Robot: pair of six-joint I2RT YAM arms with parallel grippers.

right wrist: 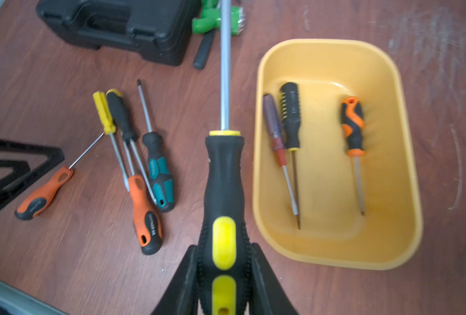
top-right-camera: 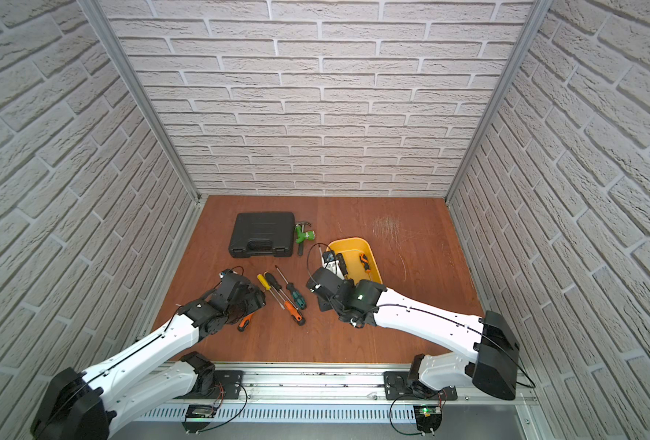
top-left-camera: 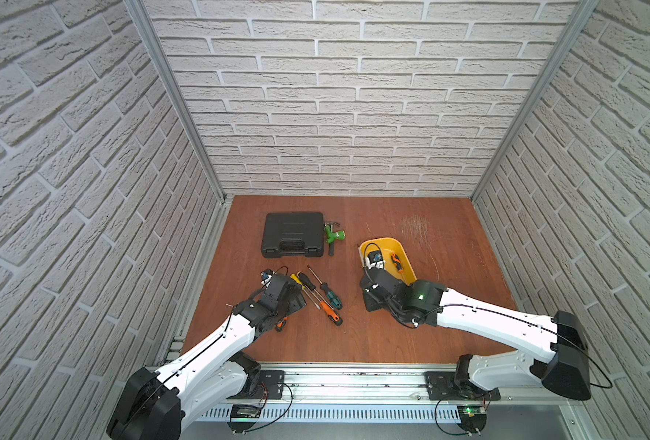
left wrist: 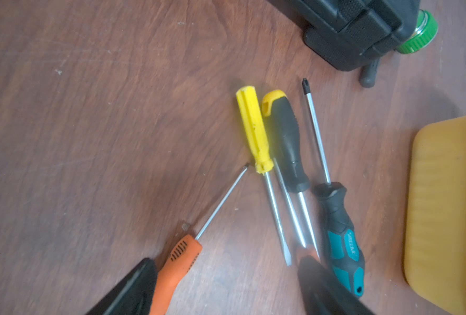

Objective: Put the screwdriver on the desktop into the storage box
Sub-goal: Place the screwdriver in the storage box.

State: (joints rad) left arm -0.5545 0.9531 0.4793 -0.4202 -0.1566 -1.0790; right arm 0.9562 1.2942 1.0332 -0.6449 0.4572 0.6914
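Note:
My right gripper [right wrist: 223,246] is shut on the handle of a black-and-yellow screwdriver [right wrist: 223,177]. Its shaft points away over the desktop [top-left-camera: 354,343], just beside the near left rim of the yellow storage box [right wrist: 335,43]. Three screwdrivers [right wrist: 290,114] lie inside the box. My left gripper [left wrist: 226,261] is open and low over the desktop. An orange-handled screwdriver [left wrist: 182,256] lies on the desktop beneath its fingers. Several more screwdrivers [top-left-camera: 317,293] lie together between the two arms, among them a yellow one [left wrist: 252,128] and a teal one [left wrist: 341,237].
A black tool case [top-left-camera: 293,234] stands at the back left of the board, with a black-handled hammer [top-left-camera: 333,234] and a green thing beside it. Brick-pattern walls close three sides. A metal rail [top-left-camera: 354,381] runs along the front edge.

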